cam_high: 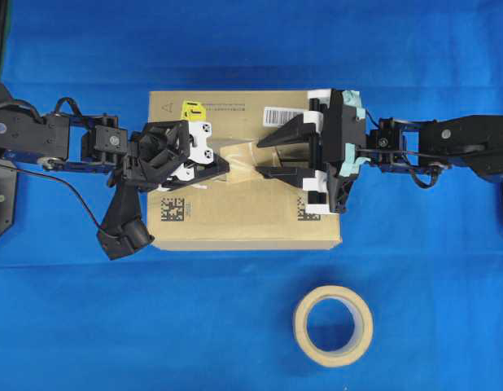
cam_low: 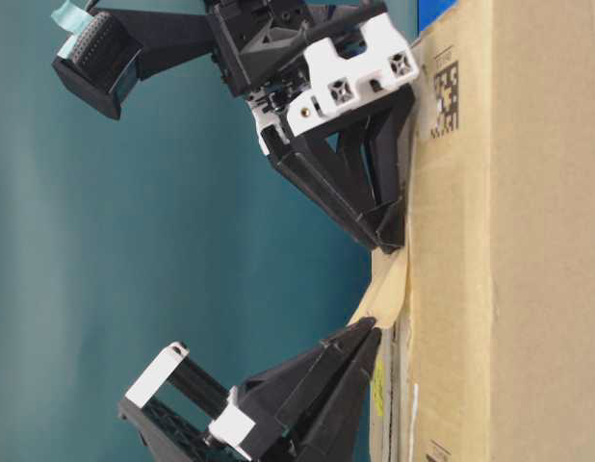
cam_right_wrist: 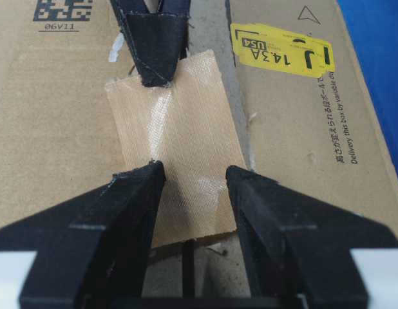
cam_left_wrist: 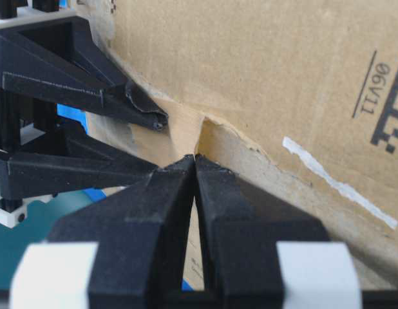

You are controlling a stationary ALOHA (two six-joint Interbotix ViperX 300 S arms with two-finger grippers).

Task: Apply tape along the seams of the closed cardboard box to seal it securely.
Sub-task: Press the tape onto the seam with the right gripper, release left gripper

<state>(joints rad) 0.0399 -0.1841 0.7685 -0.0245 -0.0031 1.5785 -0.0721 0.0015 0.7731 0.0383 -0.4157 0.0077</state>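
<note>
My left pincer (cam_high: 225,167) is reaching in from the left over the top of the cardboard box (cam_high: 235,220), its two fingers pressed together and pinching one edge of the tape (cam_high: 239,159). In the left wrist view the fingertips (cam_left_wrist: 186,168) are meeting with the thin tan sheet caught between them. My right pincer (cam_high: 272,155) is coming in from the opposite side with its fingers standing wide apart; one finger (cam_right_wrist: 131,193) is lying over the near left corner of the tape (cam_right_wrist: 176,138) and the other (cam_right_wrist: 257,193) is sitting at its near right edge, gripping nothing. Whether these fingers are pressing the tape down or only hovering over it cannot be told.

The tape is lying across the seams (cam_right_wrist: 215,26), the dark line running between the two top flaps, roughly at the middle of the box top. In the table-level view the tape (cam_low: 384,298) is curling away from the cardboard between the two pincers rather than lying flat.

A yellow sticker (cam_right_wrist: 283,51) is sitting on the flap just beside the seam, and a black square code (cam_high: 172,210) on the other flap. A tape roll (cam_high: 333,326) is lying flat on the blue worktop (cam_high: 72,326), apart from the box.
</note>
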